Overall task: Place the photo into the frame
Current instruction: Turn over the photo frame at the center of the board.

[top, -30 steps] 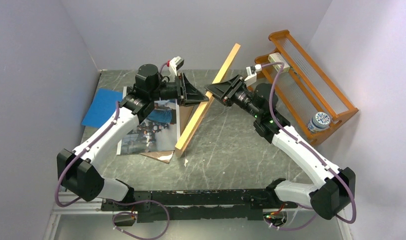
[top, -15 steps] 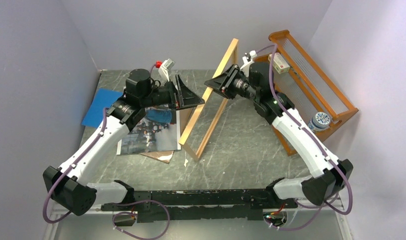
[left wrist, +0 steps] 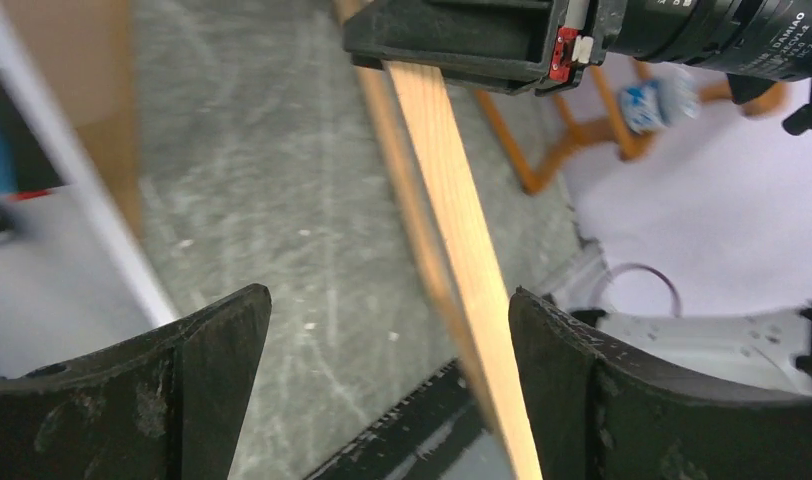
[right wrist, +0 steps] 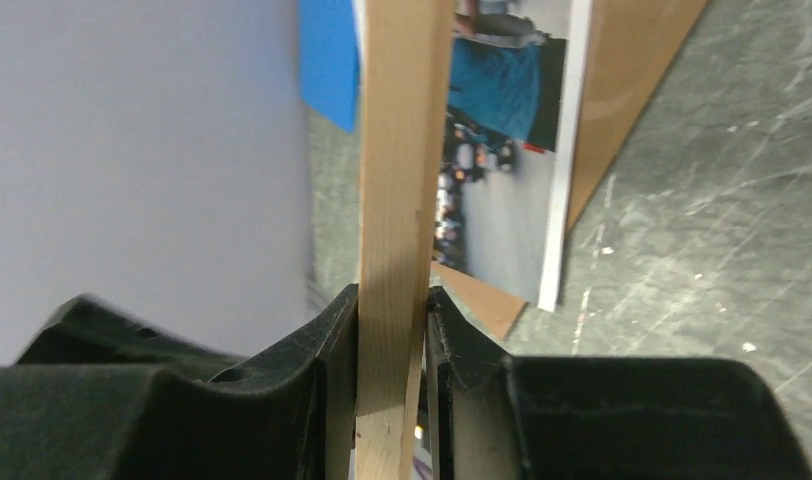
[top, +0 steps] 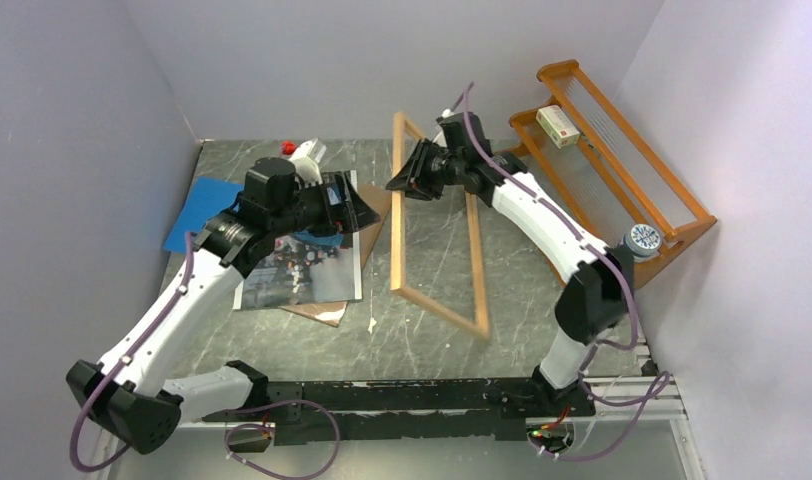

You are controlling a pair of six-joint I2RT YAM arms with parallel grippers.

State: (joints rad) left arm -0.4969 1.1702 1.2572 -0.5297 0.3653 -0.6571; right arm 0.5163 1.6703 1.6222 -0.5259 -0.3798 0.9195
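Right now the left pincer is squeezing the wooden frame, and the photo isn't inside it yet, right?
Not quite. It's the right pincer squeezing the wooden frame, as the right wrist view shows. The left pincer is wide open with nothing in it. The photo isn't inside the frame yet, just as you said.
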